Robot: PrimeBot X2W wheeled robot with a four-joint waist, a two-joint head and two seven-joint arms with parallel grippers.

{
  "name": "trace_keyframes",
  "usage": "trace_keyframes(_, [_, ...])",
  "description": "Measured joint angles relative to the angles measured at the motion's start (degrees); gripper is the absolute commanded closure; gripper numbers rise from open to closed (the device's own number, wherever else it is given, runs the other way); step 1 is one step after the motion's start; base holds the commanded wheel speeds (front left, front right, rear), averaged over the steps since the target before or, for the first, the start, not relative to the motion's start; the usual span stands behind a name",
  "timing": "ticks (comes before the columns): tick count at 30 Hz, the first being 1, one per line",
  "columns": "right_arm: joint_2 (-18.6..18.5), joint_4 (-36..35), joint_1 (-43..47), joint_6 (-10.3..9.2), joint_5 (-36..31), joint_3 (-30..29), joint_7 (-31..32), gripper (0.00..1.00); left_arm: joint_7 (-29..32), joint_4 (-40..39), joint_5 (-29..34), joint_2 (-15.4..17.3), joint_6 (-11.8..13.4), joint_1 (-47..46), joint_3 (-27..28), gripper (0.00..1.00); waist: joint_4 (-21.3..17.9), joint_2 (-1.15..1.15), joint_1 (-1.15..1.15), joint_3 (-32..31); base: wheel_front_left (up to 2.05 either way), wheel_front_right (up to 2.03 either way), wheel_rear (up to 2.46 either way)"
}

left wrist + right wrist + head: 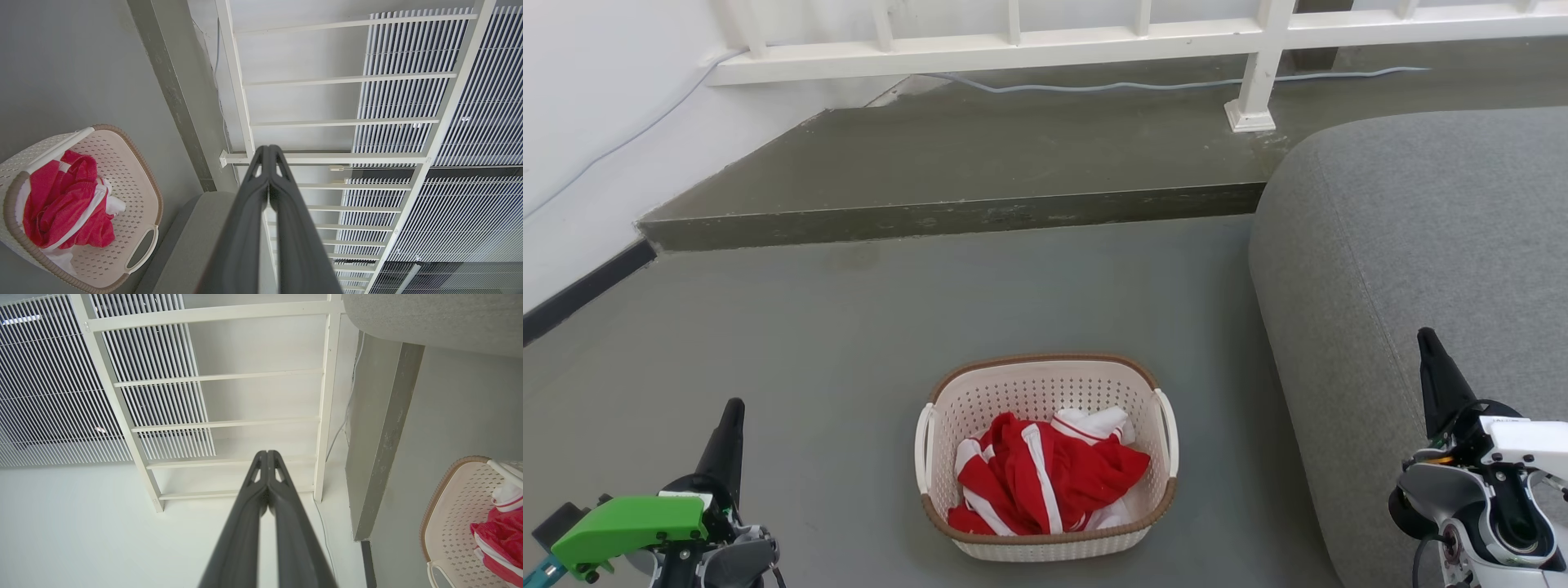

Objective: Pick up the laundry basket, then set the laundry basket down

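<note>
**Laundry basket** (1029, 396): cream-white walls with a regular grid of small perforations, a brown woven-look rim and white handles.
**Garment** (1054, 482) inside it: red with white stripes and white trim.
**Floor** (833, 343): plain grey-green.
**Raised step** (980, 155): darker olive-grey, mottled along its edge.
**Sofa** (1405, 245): mid-grey, finely flecked fabric.
**Railing** (1013, 45) and **wall** (596, 106): white.
**Skirting** (580, 290): black.
**Cable** (1135, 85): pale blue-grey.
**Left gripper** (734, 408): black fingers, bright green housing.
**Right gripper** (1426, 336): black fingers, white and grey housing.
**Louvred panel** (449, 102): fine white slats against dark gaps.
</note>
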Motion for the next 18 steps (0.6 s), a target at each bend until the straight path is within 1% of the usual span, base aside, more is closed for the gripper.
trace_keyframes(18, [0.02,0.00,0.00,0.00,-0.01,-0.07,0.00,1.00,0.04,0.00,0.01,-0.01,0.00,0.00,0.01,1.00,0.00,0.00,0.00,0.00,0.00,0.00,0.00])
